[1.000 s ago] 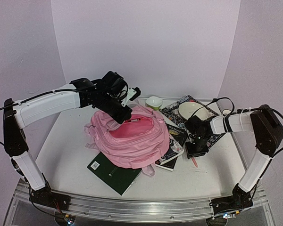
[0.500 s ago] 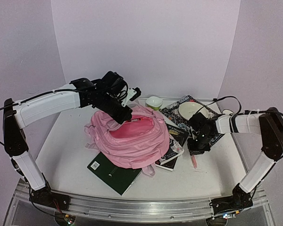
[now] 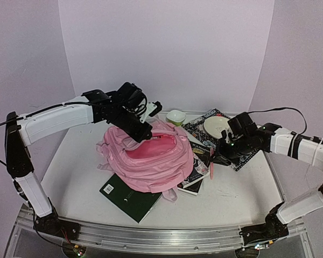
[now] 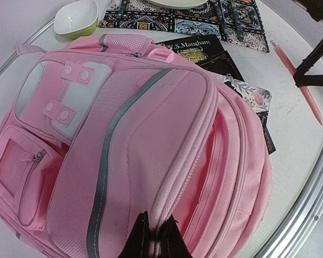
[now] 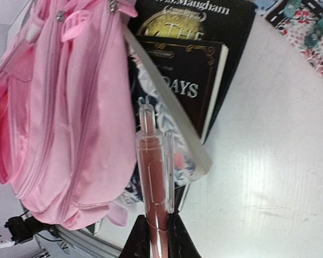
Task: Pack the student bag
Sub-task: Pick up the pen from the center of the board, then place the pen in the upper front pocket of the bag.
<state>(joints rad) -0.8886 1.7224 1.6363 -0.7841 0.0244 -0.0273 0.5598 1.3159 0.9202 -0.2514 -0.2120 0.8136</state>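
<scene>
The left gripper (image 3: 140, 130) is clenched on the zip rim of the student bag (image 3: 151, 161), which bulges just below its fingers, mouth held open. Further right, the right gripper (image 3: 219, 157) grasps a pink pen (image 5: 151, 177) above the books (image 5: 189, 88). This looks like the carrying step; next, the pen should swing left over the mouth and be released

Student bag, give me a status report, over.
Left gripper shut on rim of student bag, main compartment open. Right gripper shut on pink pen, above table. Books lie between pen and bag.
</scene>
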